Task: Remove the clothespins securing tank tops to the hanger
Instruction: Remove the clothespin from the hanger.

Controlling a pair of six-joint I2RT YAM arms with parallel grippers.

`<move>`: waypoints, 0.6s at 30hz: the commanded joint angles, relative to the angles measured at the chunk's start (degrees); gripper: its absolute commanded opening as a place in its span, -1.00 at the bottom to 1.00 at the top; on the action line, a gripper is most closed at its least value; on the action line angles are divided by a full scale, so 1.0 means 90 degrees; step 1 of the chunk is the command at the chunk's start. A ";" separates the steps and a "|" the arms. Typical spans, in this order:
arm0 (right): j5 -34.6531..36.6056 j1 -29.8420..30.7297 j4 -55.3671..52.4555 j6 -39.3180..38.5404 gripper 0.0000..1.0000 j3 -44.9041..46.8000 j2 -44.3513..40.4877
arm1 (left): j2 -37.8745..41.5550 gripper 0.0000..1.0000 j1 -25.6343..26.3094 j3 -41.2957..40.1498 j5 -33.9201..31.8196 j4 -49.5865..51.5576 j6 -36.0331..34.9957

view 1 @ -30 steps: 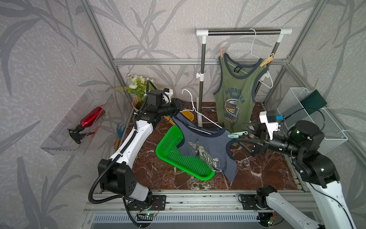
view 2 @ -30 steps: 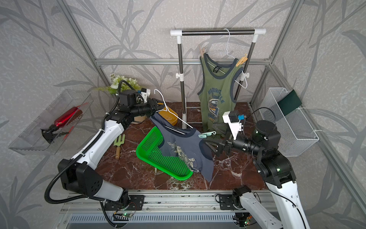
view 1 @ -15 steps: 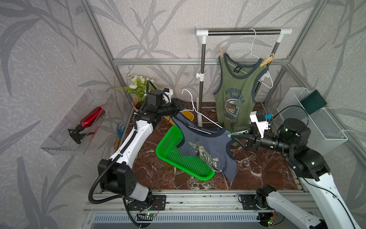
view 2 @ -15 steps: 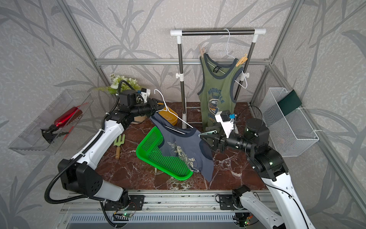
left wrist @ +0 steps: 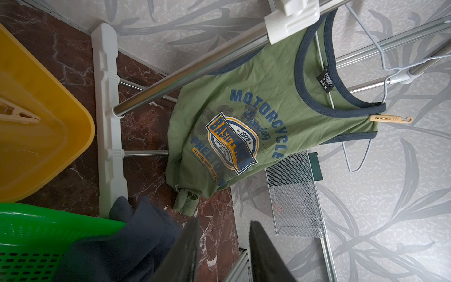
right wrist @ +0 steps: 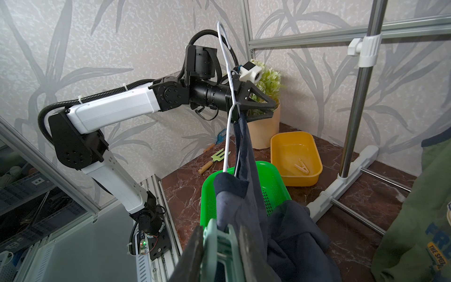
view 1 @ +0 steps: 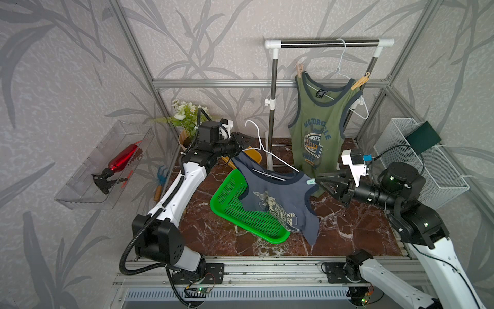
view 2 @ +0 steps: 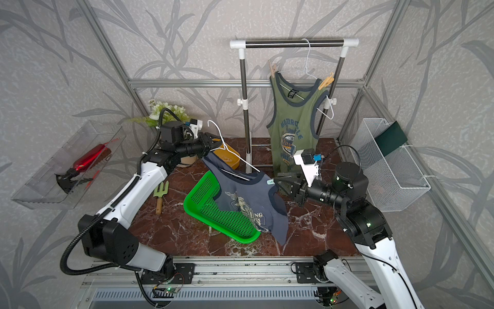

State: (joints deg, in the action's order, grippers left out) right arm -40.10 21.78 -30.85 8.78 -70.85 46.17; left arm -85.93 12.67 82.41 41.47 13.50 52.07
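The slate-blue tank top (view 1: 278,198) (right wrist: 244,195) hangs on a white wire hanger (view 1: 278,160) (right wrist: 228,136) held up above the green basket. My left gripper (view 1: 244,140) (right wrist: 272,109) grips the hanger's left end deep between its fingers. My right gripper (view 1: 316,182) (right wrist: 219,229) is shut on a pale mint clothespin (view 1: 311,182) (view 2: 270,182) clipped on the shirt's other shoulder. The olive-green tank top (view 1: 318,128) (left wrist: 256,117) hangs on the rack, with one tan clothespin (view 1: 299,70) and another (view 1: 361,81) (left wrist: 388,119) on its shoulders.
A yellow bin (right wrist: 314,156) behind the green basket (view 1: 240,211) holds a loose clothespin (right wrist: 302,168). The rack's post (view 1: 272,115) stands mid-back. A white wire basket (view 1: 427,160) is at the right, and a garden fork (view 2: 160,195) and flower pot (right wrist: 264,131) at the left.
My right gripper has moved left to the mint clothespin and closed on it. The left arm and the hanger have stayed put.
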 commanded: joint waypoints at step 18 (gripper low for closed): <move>0.0401 0.0031 -0.0832 -0.0536 -0.75 -0.1172 0.0325 | 0.0478 -0.99 -0.0356 -0.0634 0.0065 -0.0068 -0.0236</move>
State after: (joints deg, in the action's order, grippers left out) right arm -37.98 21.78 -35.64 6.04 -79.42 48.71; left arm -84.88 10.37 77.36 41.45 13.39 50.61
